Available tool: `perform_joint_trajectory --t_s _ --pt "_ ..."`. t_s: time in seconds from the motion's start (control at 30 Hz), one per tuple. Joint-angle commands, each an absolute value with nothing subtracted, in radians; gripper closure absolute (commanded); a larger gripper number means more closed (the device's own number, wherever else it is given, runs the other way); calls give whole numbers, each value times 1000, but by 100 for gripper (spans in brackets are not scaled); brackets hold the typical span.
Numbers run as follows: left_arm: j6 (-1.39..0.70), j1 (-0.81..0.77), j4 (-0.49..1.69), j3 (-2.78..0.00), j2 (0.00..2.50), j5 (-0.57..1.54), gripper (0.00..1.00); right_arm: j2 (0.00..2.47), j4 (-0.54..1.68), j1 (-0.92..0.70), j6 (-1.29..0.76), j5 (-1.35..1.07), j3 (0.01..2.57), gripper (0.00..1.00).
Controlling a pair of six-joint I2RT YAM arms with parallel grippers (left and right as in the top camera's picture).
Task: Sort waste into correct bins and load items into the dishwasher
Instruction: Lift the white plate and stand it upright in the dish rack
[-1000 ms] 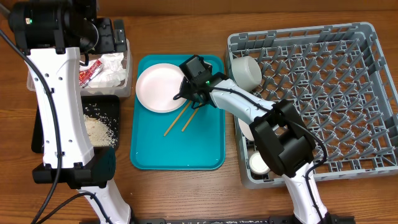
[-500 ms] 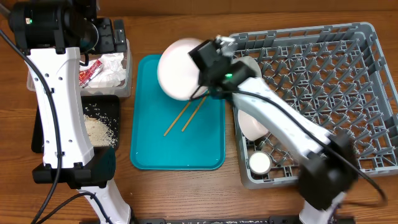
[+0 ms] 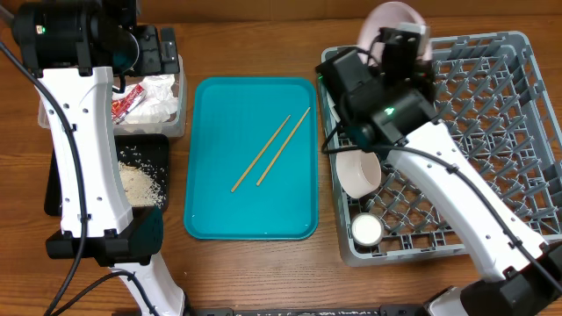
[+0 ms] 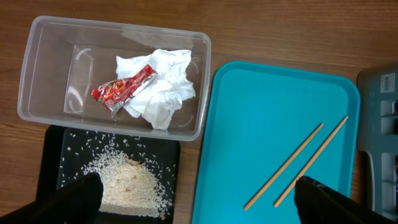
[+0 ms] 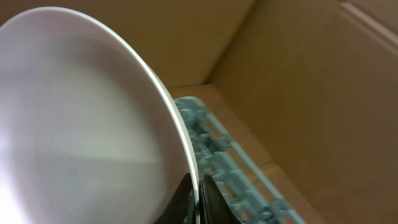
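Note:
My right gripper (image 5: 198,194) is shut on the rim of a white plate (image 5: 81,118), pink underneath (image 3: 392,17), held on edge above the back left corner of the grey dish rack (image 3: 492,132). Two wooden chopsticks (image 3: 272,149) lie on the teal tray (image 3: 211,211) and also show in the left wrist view (image 4: 298,165). My left gripper (image 4: 199,205) is open and empty, high above the clear tub (image 4: 43,68). The tub holds the red wrapper (image 4: 123,89) and white tissue (image 4: 161,93). Rice (image 4: 127,183) lies in the black tray (image 4: 53,162).
A white bowl (image 3: 358,174) and a small cup (image 3: 366,230) stand in the rack's left side. The left arm's white links run down the table's left side. A cardboard wall lies behind the rack in the right wrist view.
My right gripper has lifted the plate off the teal tray and carried it right and back to above the rack's back left corner. The left arm has not moved.

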State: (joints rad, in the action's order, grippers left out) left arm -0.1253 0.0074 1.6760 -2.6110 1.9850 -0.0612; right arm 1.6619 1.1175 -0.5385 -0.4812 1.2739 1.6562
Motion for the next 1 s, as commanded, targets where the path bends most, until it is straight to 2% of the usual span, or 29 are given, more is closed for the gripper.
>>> perform_joint_trajectory --t_s 0.0,0.3,0.57,0.8,0.83,0.97 --pt "-135 13 1674 -2620 1975 -70 0 1676 1110 -486 -467 1368 1587 96" --pt "-135 13 1674 -2620 1975 -70 0 1714 928 -442 -462 1348 1404 96" --pt "-135 13 1674 -2620 1975 -70 0 1763 677 -432 -302 1200 1348 96" --pt "-135 13 1674 -2620 1975 -70 0 1798 650 -405 -307 1157 1348 96" --pt "-135 13 1674 -2620 1975 -70 0 1798 645 -400 -307 1148 1348 95" --pt "-135 13 1674 -2620 1975 -70 0 1798 632 -380 -307 1079 1348 66"
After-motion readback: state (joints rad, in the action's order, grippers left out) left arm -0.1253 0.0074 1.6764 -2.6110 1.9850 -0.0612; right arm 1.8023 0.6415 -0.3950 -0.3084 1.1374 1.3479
